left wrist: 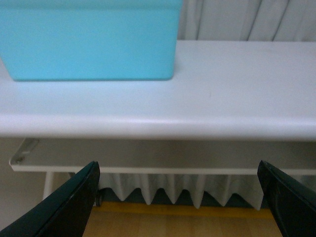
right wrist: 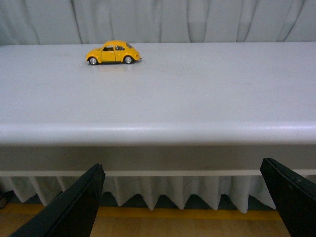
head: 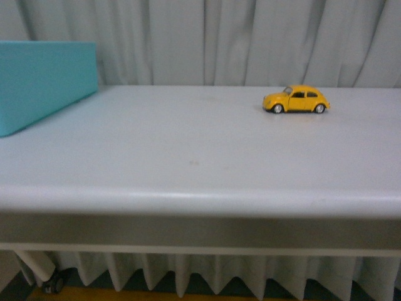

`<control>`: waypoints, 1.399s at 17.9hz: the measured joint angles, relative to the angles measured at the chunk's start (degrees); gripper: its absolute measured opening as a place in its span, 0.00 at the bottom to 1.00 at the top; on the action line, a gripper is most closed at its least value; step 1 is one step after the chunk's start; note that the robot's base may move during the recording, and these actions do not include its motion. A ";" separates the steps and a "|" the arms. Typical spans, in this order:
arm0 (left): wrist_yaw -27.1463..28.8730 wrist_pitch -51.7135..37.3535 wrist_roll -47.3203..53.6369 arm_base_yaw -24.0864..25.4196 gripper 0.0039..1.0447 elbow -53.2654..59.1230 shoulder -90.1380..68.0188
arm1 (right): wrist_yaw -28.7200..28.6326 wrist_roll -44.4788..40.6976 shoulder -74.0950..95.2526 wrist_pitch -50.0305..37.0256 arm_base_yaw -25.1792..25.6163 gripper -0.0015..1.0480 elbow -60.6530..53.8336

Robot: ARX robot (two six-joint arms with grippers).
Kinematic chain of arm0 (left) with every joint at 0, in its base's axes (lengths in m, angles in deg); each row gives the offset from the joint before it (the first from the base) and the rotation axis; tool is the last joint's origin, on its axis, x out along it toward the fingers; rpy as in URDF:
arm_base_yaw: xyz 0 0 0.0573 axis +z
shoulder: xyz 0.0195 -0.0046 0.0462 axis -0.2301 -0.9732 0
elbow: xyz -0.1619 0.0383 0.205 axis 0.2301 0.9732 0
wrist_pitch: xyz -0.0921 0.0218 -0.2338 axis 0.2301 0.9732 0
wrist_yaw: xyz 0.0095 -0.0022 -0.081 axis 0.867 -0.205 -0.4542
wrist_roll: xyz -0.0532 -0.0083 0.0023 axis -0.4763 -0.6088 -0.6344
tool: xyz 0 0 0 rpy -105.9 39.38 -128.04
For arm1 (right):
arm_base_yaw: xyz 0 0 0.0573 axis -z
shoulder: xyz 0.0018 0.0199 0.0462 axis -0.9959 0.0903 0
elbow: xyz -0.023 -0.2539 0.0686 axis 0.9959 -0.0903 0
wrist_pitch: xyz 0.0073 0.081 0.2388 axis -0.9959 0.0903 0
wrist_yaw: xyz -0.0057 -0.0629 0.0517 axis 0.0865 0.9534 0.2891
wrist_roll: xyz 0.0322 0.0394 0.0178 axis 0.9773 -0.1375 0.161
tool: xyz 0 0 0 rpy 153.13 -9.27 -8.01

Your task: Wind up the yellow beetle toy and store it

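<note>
On the far right part of the plain white counter (head: 188, 157), the front view shows you the yellow beetle toy (head: 296, 100), a small glossy rounded car with dark windows and black wheels. It stands on its wheels, side-on, near the pale pleated curtain (head: 250, 37). A large turquoise plastic box (head: 44, 78) sits at the far left, well apart from the car, and I judge it the likely storage place. Neither arm shows, and nothing of the task looks begun, so you are at the reach-and-grasp step.

From the left wrist view, the left gripper (left wrist: 177, 170) hangs low in front of the counter edge. Its dark fingers are spread wide with nothing between them. The turquoise box stands ahead, and the toy is out of sight.

From the right wrist view, the right gripper (right wrist: 181, 165) is likewise spread wide and empty, low before the counter edge. The car (right wrist: 113, 53) stands ahead across the counter. As I judge it, your next move calls for this arm to rise over the edge, close across the car's body and draw it backward to wind it.

You can read no brand, label or writing in any view.
</note>
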 joint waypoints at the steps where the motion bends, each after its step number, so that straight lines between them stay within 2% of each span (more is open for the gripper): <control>1: -0.04 -0.02 0.04 0.00 0.94 0.00 0.00 | 0.04 0.04 0.00 0.07 0.00 0.94 0.00; 25: -0.02 0.00 0.00 0.00 0.94 0.00 0.00 | 0.04 0.15 0.04 0.04 0.00 0.94 0.00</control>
